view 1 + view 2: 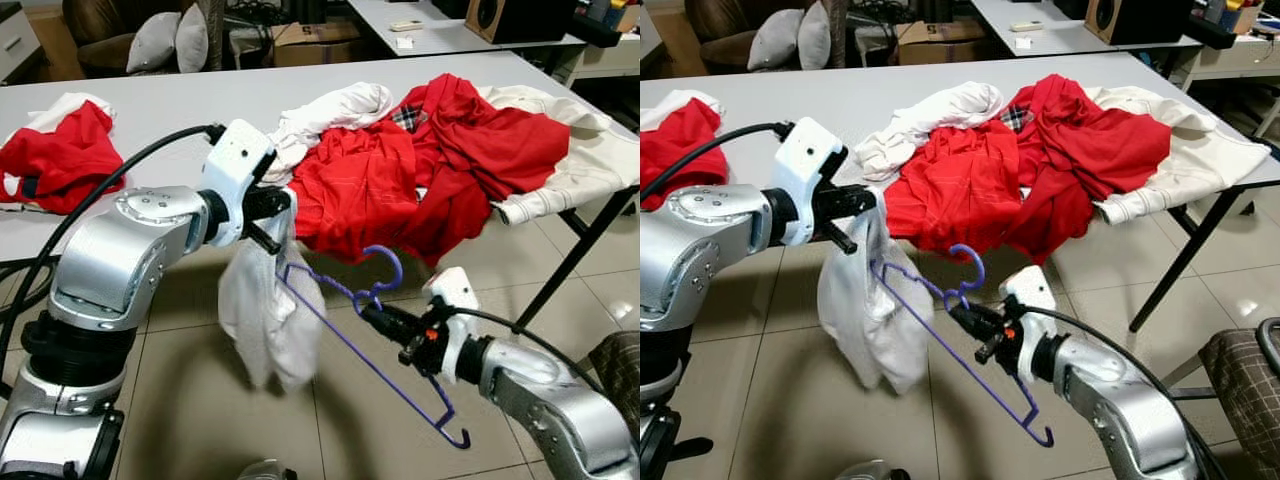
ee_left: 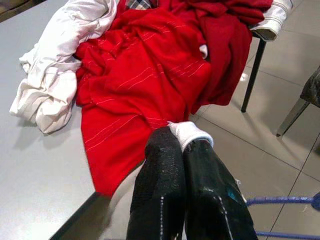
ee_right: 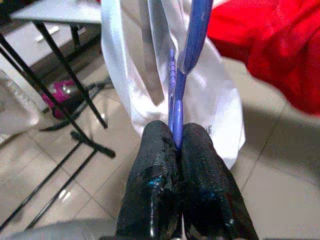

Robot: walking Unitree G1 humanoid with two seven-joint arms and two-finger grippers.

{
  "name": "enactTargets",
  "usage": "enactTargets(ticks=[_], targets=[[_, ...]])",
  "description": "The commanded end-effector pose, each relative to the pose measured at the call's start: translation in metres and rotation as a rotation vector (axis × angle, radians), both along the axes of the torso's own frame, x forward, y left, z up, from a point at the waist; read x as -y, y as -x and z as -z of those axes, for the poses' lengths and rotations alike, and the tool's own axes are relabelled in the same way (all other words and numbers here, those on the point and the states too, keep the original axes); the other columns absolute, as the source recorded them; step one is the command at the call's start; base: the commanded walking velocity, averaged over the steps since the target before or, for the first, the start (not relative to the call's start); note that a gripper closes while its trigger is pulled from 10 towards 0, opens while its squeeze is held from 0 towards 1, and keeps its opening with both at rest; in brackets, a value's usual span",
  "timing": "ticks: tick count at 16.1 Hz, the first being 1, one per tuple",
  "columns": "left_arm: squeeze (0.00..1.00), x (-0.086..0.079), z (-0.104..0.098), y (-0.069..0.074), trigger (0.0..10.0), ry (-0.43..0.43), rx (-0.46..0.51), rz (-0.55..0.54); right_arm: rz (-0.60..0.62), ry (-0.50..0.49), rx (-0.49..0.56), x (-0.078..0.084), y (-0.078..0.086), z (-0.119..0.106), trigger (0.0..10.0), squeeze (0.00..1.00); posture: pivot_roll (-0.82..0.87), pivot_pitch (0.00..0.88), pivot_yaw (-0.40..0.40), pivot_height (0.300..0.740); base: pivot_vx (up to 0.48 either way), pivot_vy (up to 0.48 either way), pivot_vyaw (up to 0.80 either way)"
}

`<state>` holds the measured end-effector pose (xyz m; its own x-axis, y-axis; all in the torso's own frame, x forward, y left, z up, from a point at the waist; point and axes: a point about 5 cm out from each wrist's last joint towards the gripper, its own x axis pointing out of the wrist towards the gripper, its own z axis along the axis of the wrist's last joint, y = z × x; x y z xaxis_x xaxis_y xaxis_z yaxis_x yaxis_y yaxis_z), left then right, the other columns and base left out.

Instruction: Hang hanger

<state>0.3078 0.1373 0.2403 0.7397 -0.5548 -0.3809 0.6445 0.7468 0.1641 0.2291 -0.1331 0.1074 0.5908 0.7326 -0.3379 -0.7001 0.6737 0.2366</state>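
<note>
- Hanger: purple, held in the air in front of the table, above the tiled floor. You see its hook pointing up toward the table edge and its long bar sloping down to the robot's right.
- Right gripper: fingers closed tight on the hanger just below the hook; your right wrist view shows the purple wire pinched between both pads.
- Left gripper: fingers pressed together on a white garment, which hangs down beside the hanger's upper end.
- Table: you see a pile of red clothes and white clothes on it, with another red piece at the robot's far left.
</note>
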Motion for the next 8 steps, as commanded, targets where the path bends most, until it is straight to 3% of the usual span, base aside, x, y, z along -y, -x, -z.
enactTargets(ticks=[1,4,8], targets=[[0.00,0.000,-0.013,0.001,0.0,-0.005,0.045,0.007,0.025,0.031,-0.031,0.003,0.000,0.005,10.0,0.00,0.06,0.000,0.043,0.740,0.000,0.000,0.00],[0.00,-0.006,-0.012,0.002,0.0,-0.025,0.046,-0.014,0.106,0.020,-0.065,0.006,0.002,0.010,10.0,0.00,0.06,0.000,0.037,0.740,0.000,0.000,0.00],[0.00,-0.012,-0.012,0.003,0.0,-0.049,0.049,-0.032,0.479,-0.041,-0.165,0.031,0.000,0.022,10.0,0.00,0.06,0.000,0.043,0.740,0.000,0.000,0.00]])
